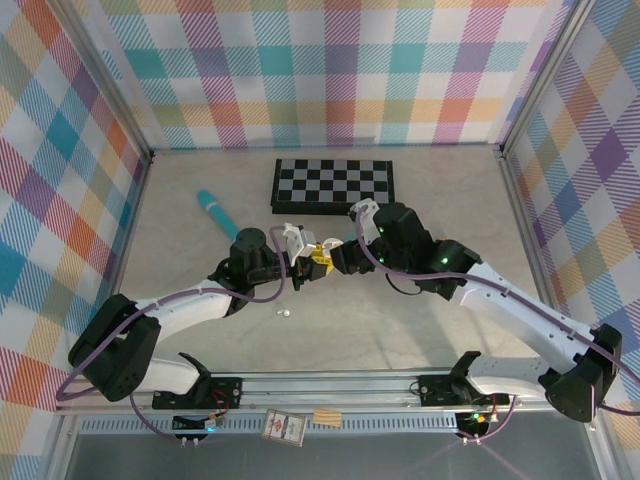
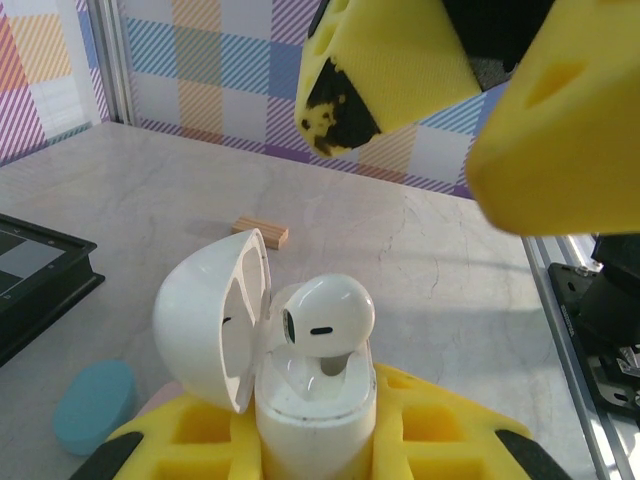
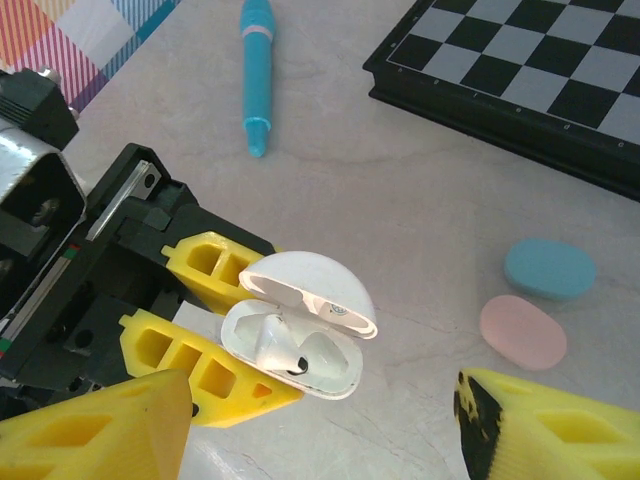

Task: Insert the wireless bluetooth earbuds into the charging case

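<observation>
- Top view: the left tool (image 1: 308, 268) and right tool (image 1: 335, 252) meet mid-frame. A loose white earbud (image 1: 285, 313) lies on the tabletop (image 1: 400, 325) below them, nearer the left arm.
- Left wrist: the left tool clamps the open charging case (image 2: 318, 425). A seated earbud (image 2: 328, 318) stands stem-down.
- Right wrist: the right tool is spread wide and empty, with the case between its fingers. I can read no writing.

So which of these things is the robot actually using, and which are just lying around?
In the job: white case, open, in the left gripper; earbud sitting in it; loose earbud; right gripper, open.
Lying about: pen, chessboard, blue case, pink case, wood block.
</observation>
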Action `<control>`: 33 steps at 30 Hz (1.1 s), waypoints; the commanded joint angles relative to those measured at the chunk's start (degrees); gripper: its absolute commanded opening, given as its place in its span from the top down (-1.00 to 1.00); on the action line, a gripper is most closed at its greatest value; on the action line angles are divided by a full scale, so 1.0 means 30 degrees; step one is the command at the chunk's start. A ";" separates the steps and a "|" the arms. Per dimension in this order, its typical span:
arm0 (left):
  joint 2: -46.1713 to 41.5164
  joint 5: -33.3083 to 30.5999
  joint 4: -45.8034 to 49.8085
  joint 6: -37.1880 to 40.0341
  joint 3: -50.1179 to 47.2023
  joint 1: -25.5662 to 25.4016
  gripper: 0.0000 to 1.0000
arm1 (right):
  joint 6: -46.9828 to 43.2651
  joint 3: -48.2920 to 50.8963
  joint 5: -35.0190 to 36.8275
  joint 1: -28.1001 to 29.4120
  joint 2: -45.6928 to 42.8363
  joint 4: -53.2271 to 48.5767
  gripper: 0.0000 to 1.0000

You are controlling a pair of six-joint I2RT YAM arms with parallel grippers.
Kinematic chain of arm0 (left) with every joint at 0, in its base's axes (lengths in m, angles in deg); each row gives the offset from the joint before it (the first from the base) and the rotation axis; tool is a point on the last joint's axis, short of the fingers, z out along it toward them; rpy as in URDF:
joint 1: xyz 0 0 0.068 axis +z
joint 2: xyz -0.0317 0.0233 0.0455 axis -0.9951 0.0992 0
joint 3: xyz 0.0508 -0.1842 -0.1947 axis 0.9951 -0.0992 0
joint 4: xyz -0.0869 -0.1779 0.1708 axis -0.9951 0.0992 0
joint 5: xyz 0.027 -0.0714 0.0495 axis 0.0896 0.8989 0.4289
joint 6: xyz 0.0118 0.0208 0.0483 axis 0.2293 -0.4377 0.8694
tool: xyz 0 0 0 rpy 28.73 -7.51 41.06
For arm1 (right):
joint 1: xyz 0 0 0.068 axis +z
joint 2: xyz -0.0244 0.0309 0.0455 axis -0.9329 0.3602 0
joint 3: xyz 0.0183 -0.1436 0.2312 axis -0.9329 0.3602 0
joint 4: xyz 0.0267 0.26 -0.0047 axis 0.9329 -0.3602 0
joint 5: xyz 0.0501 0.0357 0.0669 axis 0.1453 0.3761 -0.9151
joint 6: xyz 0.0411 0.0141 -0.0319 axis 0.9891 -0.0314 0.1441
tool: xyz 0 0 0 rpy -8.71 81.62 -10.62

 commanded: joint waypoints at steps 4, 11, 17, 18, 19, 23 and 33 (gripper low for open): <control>-0.0579 0.0168 -0.0646 -0.0164 0.0370 0.0089 0.96 | 0.0239 -0.0187 -0.0649 -0.0014 0.1040 0.0269 -0.42; -0.0778 0.0227 -0.0945 -0.0456 0.0343 0.0191 0.96 | 0.0287 -0.0080 0.0237 -0.0478 0.1413 -0.0478 -0.39; -0.0871 0.0226 -0.1222 -0.0575 0.0251 0.0264 0.96 | 0.0142 0.0250 0.0571 -0.1211 0.0833 -0.1188 -0.38; -0.0912 0.0227 -0.1218 -0.0575 0.0224 0.0316 0.96 | 0.0072 0.0316 0.0665 -0.1288 0.0667 -0.1273 -0.37; -0.0903 0.0198 -0.1209 -0.0575 0.0198 0.0338 0.96 | -0.0011 0.0374 0.0692 -0.1380 0.0502 -0.1379 -0.38; -0.0992 0.0216 -0.1376 -0.0604 0.0165 0.0382 0.96 | -0.0111 0.0467 0.1124 -0.1733 -0.0175 -0.1954 -0.38; -0.1006 0.0214 -0.1425 -0.0604 0.0017 0.0440 0.96 | -0.0948 0.0732 -0.3217 -0.1920 -0.1248 -0.0412 -0.48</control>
